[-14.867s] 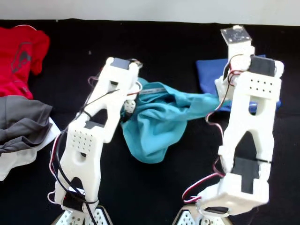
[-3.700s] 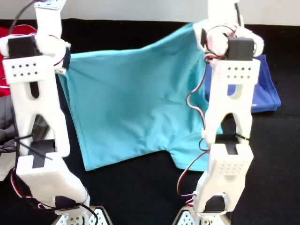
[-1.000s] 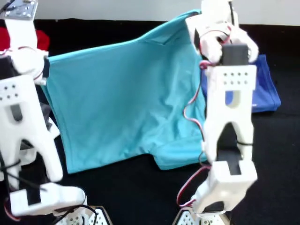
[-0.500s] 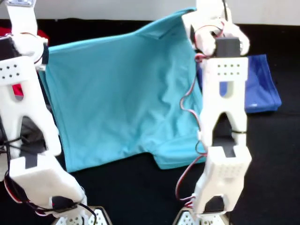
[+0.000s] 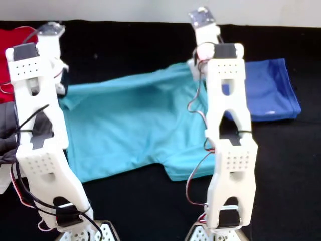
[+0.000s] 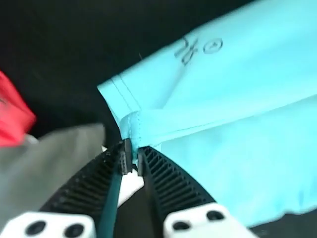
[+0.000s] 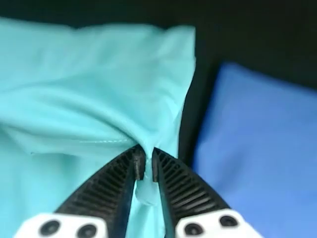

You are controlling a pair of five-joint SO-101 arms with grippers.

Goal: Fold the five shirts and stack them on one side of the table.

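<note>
At the far left the red shirt [image 5: 12, 37] and the grey shirt [image 5: 7, 135] lie bunched at the desk's [image 5: 291, 170] edge. I take them for the unfolded pile, kept out of the working area. Both are cut off by the frame and partly behind my left arm, so I cannot tell how they are heaped. I also cannot tell whether the pale scrap [image 5: 4, 178] under the grey is another shirt. My left tool [image 6: 131, 161] is pinched tight on a seamed corner of the teal shirt [image 5: 135, 125], low over the desk just beside the grey one. The teal shirt lies spread across the middle of the desk between the two arms. Its far edge is gathered into ridges where the two grips pull it. I judge that holding both far corners keeps it stretched so it lies flat enough to fold. My right tool [image 7: 145, 168] is likewise clamped on a tuck of teal cloth at the opposite corner, just beside the blue shirt [image 5: 268, 90]. The blue one lies to the right as a compact rectangle, probably the start of the stack. Its near side is behind the right arm, so I cannot see whether teal and blue touch. From above, both arms cover their own grip points and part of the teal shirt's near hem.
</note>
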